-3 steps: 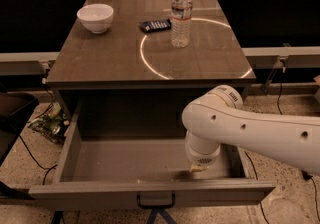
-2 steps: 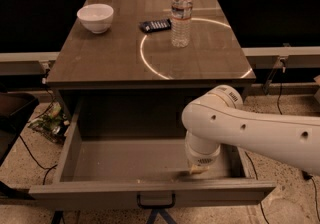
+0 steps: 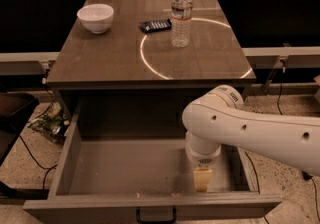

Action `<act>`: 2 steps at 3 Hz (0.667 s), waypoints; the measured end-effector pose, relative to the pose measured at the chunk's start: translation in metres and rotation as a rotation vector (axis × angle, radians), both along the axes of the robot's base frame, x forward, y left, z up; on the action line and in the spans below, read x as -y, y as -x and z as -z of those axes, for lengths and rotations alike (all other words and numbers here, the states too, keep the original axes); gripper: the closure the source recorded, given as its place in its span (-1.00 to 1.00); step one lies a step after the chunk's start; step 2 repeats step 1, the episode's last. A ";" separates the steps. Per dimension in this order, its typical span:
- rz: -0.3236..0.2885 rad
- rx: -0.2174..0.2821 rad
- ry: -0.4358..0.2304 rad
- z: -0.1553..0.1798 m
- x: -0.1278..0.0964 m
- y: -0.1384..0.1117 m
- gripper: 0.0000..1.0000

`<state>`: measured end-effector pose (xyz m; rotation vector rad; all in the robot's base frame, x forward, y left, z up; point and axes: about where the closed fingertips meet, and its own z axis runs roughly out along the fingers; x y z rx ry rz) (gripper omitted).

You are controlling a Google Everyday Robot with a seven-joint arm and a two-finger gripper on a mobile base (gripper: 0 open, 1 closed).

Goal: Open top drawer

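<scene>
The top drawer (image 3: pixel 150 203) stands pulled far out from under the table, its deep grey box interior showing and nothing in it. Its black bar handle (image 3: pixel 156 216) sits at the centre of the front panel at the bottom edge of the view. My white arm reaches in from the right and points down into the drawer's right half. My gripper (image 3: pixel 201 180) hangs just behind the front panel, right of the handle, with only a pale fingertip showing.
On the grey tabletop (image 3: pixel 100 63) stand a white bowl (image 3: pixel 95 17), a dark flat device (image 3: pixel 155 25) and a clear water bottle (image 3: pixel 181 14). Cables and clutter (image 3: pixel 47 120) lie on the floor at the left. A shelf rail runs behind the table.
</scene>
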<state>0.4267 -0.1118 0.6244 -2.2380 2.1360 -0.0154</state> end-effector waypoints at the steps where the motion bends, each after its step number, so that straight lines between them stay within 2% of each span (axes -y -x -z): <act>1: 0.000 0.000 0.000 0.000 0.000 0.000 -1.00; 2: 0.000 0.000 0.000 0.000 0.000 0.000 -1.00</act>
